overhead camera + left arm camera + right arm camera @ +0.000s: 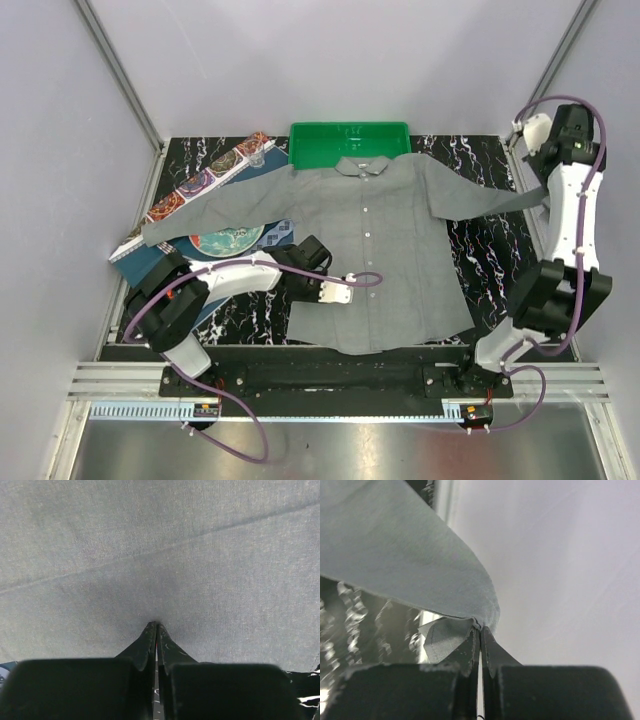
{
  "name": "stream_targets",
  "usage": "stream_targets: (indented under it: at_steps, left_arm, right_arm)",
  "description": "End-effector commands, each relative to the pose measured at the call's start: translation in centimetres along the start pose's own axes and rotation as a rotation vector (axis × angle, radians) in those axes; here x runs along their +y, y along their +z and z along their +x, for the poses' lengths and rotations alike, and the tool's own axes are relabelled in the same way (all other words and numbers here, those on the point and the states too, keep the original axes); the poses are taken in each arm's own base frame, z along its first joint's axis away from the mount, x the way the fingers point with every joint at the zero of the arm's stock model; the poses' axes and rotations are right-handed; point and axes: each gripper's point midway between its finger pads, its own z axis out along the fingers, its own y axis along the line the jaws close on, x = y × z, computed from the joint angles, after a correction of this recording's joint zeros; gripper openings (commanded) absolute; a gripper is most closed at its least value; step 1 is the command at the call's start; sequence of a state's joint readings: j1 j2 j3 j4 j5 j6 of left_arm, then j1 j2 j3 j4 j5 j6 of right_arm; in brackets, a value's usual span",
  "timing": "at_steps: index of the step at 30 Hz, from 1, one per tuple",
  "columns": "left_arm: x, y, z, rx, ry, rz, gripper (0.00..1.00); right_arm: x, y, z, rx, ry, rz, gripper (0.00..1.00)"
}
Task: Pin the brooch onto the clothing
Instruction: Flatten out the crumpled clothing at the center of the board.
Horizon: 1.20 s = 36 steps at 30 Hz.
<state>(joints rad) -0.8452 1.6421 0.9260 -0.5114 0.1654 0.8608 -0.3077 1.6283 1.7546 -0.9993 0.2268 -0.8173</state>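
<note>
The grey clothing [390, 240] lies spread face up on the table, collar at the far side. My left gripper [350, 290] is shut, its tips pressed onto the cloth [160, 555] near the lower left front. In the left wrist view a thin red sliver, the brooch [156, 644], shows between the closed fingers of the left gripper [156, 625]; the rest of it is hidden. My right gripper [545, 198] is shut on the end of the shirt's sleeve [395, 555], holding it lifted at the far right, the cuff pinched at the tips of the right gripper [480, 627].
A green tray [349, 140] stands behind the collar. A round red-and-teal plate [226, 240] on a dark blue placemat [150, 262] lies partly under the left sleeve. A patterned strip [200, 183] and a small clear cup [257, 155] sit at the back left. The table top [480, 260] is black marble.
</note>
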Motion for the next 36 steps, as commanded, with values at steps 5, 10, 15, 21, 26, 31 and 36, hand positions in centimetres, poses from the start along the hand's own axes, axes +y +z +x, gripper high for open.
stream_targets:
  at_steps: [5, 10, 15, 21, 26, 31, 36]
  left_arm:
    - [-2.3, -0.5, 4.9, 0.117, -0.032, 0.049, 0.0]
    - [-3.1, -1.3, 5.8, 0.115, -0.043, 0.07, 0.0]
    - [-3.4, -1.8, 5.2, 0.088, -0.04, 0.082, 0.0]
    - [-3.3, -2.3, 4.1, 0.068, -0.053, 0.082, 0.0]
    - [-2.6, -4.0, 3.0, -0.012, -0.112, 0.068, 0.14]
    - [0.9, -7.8, -0.3, -0.209, -0.184, -0.025, 0.28]
    - [3.2, -6.4, -0.3, -0.191, -0.202, -0.077, 0.29]
  right_arm:
    - [-8.9, 6.5, -1.7, 0.07, -0.173, 0.287, 0.0]
    - [-10.3, 11.5, -2.0, 0.121, -0.25, 0.355, 0.0]
    - [-9.5, 15.5, -2.4, 0.173, -0.272, 0.331, 0.28]
    - [-6.3, 14.5, -2.0, 0.167, -0.183, 0.115, 0.81]
    - [1.4, 8.2, -2.7, 0.051, -0.104, -0.296, 0.91]
    - [11.6, 3.2, -2.7, 0.008, -0.095, -0.586, 0.83]
    - [21.3, 0.6, -3.2, 0.006, -0.129, -0.731, 0.76]
